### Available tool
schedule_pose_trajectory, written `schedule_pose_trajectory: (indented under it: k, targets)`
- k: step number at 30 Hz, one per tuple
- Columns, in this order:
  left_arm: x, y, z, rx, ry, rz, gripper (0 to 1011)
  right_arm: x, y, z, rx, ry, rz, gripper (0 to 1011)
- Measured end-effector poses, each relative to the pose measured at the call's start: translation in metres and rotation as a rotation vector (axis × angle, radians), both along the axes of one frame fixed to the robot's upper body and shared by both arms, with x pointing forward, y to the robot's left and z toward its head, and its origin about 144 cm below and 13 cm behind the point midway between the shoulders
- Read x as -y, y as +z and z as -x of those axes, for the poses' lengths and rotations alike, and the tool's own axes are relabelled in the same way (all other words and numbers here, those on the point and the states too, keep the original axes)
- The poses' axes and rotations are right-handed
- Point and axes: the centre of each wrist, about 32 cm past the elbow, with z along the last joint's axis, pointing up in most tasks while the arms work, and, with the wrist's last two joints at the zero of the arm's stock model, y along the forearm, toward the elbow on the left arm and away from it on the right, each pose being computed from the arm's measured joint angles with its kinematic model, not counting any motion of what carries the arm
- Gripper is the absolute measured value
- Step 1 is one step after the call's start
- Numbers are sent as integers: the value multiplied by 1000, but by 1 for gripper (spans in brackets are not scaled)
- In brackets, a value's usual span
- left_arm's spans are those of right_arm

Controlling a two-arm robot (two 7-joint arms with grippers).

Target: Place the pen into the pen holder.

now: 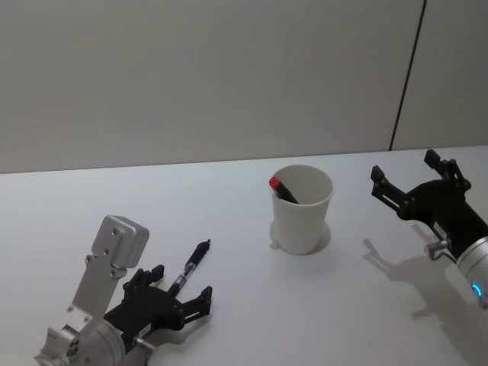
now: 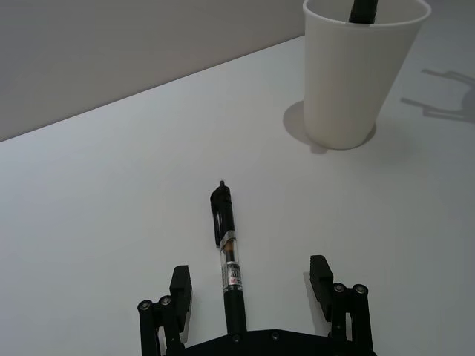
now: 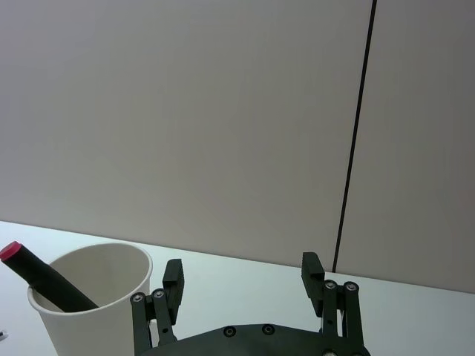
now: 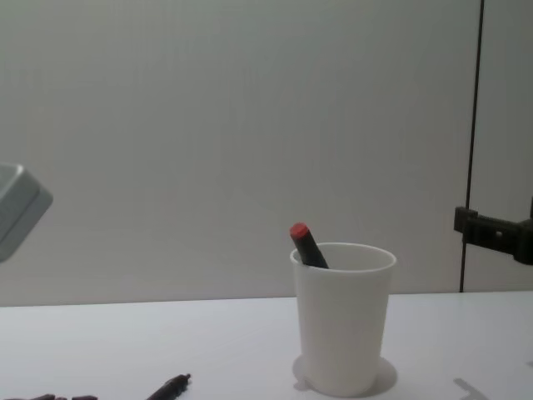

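White bench (image 1: 229, 320), plain grey wall behind with one dark vertical seam on the right. Pen (image 1: 189, 267) lies flat on the bench, front left, well apart from the pen holder (image 1: 301, 225). Long axis runs diagonal: near end at the left hand (image 1: 181, 284), far end pointing away from the robot and slightly right, roughly toward the cup. From the left wrist, the pen (image 2: 228, 252) has a black far section, a clear mid barrel with a small label, print too small to read. Left hand (image 2: 250, 271) sits low at the bench, fingers apart either side of the pen's near end, not clamped on it.

Pen holder (image 4: 343, 325) stands upright, centre right, no print on it. Inside: one dark marker (image 4: 306, 243) with a red end, leaning on the left rim, red end up and out.

Right hand (image 1: 404, 166) hangs above the bench, right of the cup, fingers apart, empty.
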Motion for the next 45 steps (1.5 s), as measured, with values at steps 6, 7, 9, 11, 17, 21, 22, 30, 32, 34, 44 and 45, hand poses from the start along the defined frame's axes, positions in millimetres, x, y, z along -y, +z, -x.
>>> schedule_pose_trajectory:
  k: [6, 7, 9, 11, 17, 21, 22, 30, 32, 34, 44, 45]
  targets:
    - [-2, -3, 2, -5, 6, -2, 1001, 0, 0, 0, 0, 0, 0, 1001]
    - [-3, -3, 2, -6, 7, -3, 1001, 0, 0, 0, 0, 0, 0, 1001]
    - [-3, -4, 3, -7, 8, -4, 1001, 0, 0, 0, 0, 0, 0, 1002]
    - [-4, -5, 3, -7, 9, -6, 1001, 0, 0, 0, 0, 0, 0, 1001]
    - [-5, -6, 3, -4, 5, -17, 1001, 0, 0, 0, 0, 0, 0, 1002]
    - [-6, -6, 3, -2, 2, -22, 1001, 0, 0, 0, 0, 0, 0, 1002]
    - [-6, -6, 3, -2, 2, -22, 1001, 0, 0, 0, 0, 0, 0, 1002]
    - [-6, -7, 3, 1, -4, -29, 839, 0, 0, 0, 0, 0, 0, 1002]
    - [-6, -7, 3, 1, -4, -29, 803, 0, 0, 0, 0, 0, 0, 1002]
    - [-7, -7, 3, 1, -4, -30, 738, 0, 0, 0, 0, 0, 0, 1002]
    - [-7, -7, 3, 2, -5, -34, 430, 0, 0, 0, 0, 0, 0, 1001]
    - [-7, -7, 3, 2, -5, -35, 397, 0, 0, 0, 0, 0, 0, 1002]
